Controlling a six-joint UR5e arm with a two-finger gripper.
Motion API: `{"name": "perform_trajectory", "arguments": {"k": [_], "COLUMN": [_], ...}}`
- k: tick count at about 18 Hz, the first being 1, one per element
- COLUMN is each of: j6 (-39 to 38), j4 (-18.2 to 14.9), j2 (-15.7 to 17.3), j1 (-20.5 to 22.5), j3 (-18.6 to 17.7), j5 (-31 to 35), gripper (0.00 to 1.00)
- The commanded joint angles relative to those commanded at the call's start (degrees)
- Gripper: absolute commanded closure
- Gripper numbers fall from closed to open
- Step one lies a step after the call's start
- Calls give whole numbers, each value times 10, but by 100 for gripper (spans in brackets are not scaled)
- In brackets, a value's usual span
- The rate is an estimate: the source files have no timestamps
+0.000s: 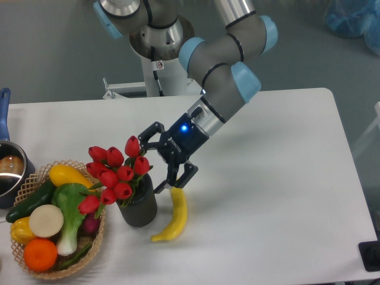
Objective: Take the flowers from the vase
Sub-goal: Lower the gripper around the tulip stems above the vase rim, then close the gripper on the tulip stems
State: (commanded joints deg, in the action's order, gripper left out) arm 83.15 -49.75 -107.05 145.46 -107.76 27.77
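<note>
The flowers (116, 173), a bunch of red tulip buds with green leaves, stand in the vase (139, 205), a short dark ribbed cup near the table's front left. My gripper (150, 161) is open, coming in from the right at the level of the tulip heads. One finger (145, 132) is just beside the top bud and the other finger (169, 183) is by the vase's rim above the banana. Nothing is held between the fingers.
A yellow banana (173, 216) lies right of the vase, its upper end under my gripper. A wicker basket (31, 181) of vegetables and fruit sits left of the flowers. A metal pot (9, 169) with a blue handle is at the left edge.
</note>
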Motion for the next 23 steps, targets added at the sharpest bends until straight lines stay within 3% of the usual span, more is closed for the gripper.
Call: {"name": "perform_trajectory", "arguments": {"k": [16,18,20,23], "j6": [-20,-21,-28,-28], "j4": [-1,-1,0,0], "j2": [-12,-12,-12,-13], "j1": [-17,-19,-20,-20], "j3": [7,7,7,8], "j5": [-15,-15,-18,-23], "gripper": [0,5,21,26]}}
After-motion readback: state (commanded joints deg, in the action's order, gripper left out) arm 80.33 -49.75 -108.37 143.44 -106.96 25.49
